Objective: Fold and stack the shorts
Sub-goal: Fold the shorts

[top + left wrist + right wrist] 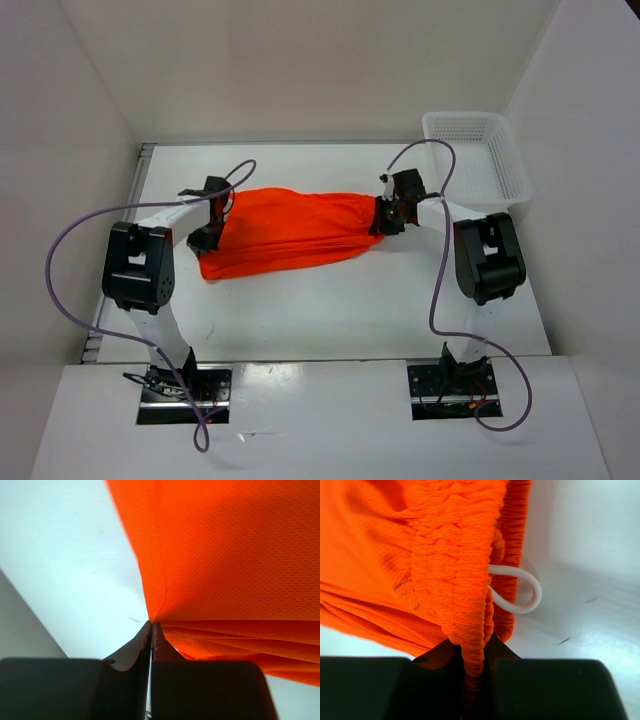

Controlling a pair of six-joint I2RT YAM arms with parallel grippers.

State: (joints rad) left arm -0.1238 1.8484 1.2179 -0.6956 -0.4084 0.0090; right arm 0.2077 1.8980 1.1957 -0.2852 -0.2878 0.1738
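Observation:
The bright orange shorts (290, 232) lie spread between my two grippers on the middle of the white table. My left gripper (214, 222) is shut on the leg-hem end; in the left wrist view the jaws pinch a corner of the mesh fabric (225, 555) at their tips (151, 626). My right gripper (388, 213) is shut on the gathered elastic waistband (455, 565), which bunches between the jaws (472, 647). A loop of the white drawstring (522, 592) sticks out from the waistband.
A white mesh plastic basket (478, 152) stands at the back right corner against the wall. White walls enclose the table (330, 320) on the left, back and right. Purple cables loop from both arms.

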